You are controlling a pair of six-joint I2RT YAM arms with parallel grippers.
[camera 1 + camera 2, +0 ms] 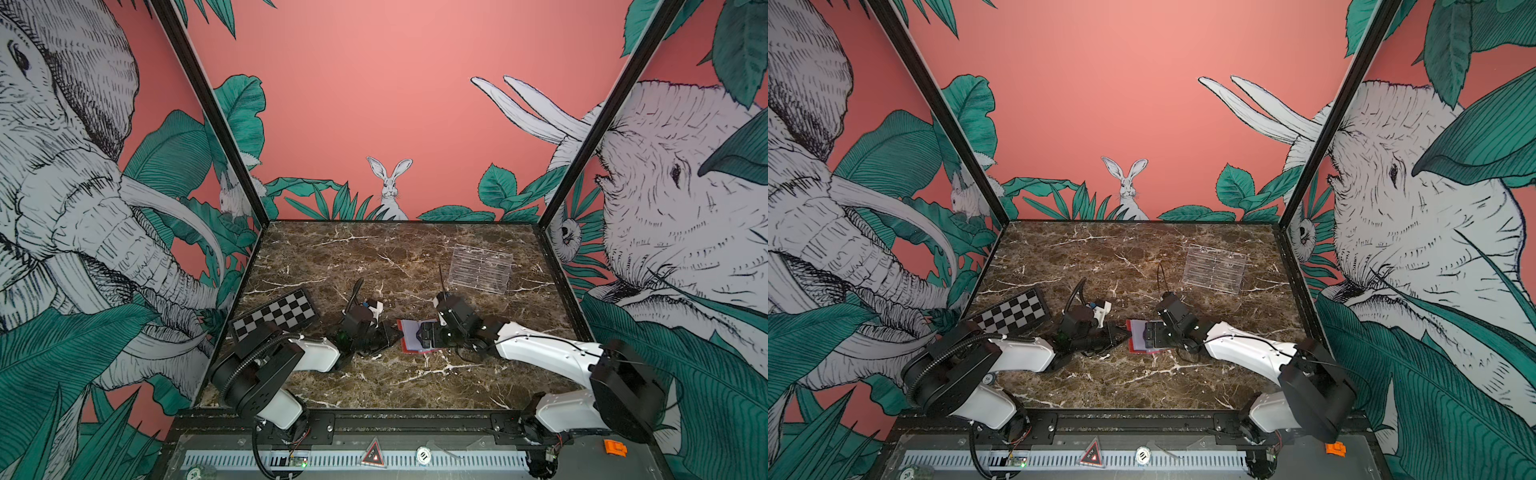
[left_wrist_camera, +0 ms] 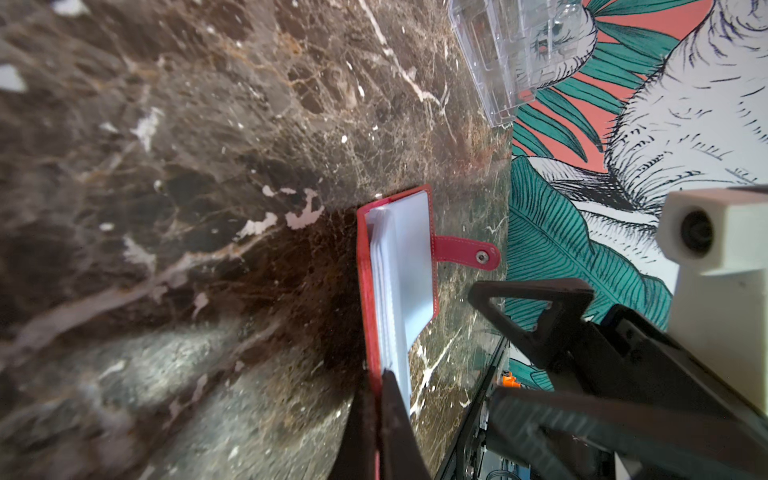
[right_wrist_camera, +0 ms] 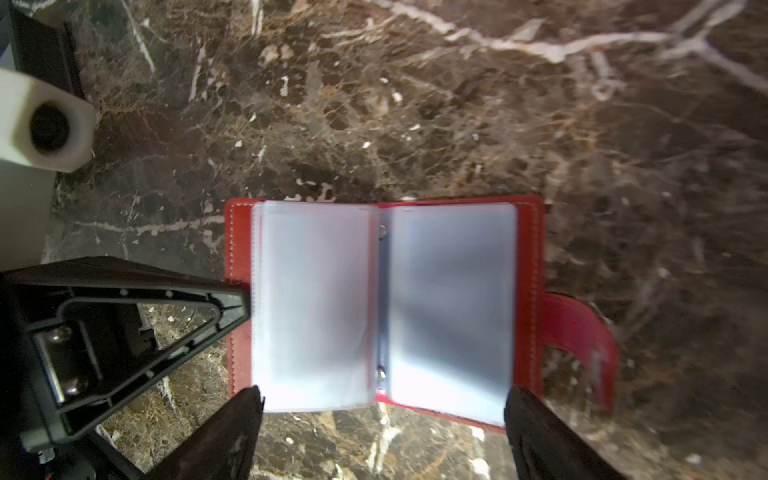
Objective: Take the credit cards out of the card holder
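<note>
Nearest lens: right gripper (image 3: 384,390), fingers spread wide above the open card holder (image 3: 449,307). Marble table (image 1: 374,257); chequered board (image 1: 276,313) left of centre, clear stand (image 1: 480,270) right of centre. The card holder lies just below frame centre in both top views. Its red cover is pinched by the left gripper (image 2: 382,376), fingers pressed together.

Red card holder (image 3: 530,291), open flat, frosted sleeves upward, snap tab outstretched.

Soft light, blurry card holder (image 3: 449,307)

2 close wrist views share card holder (image 3: 382,307).
</note>
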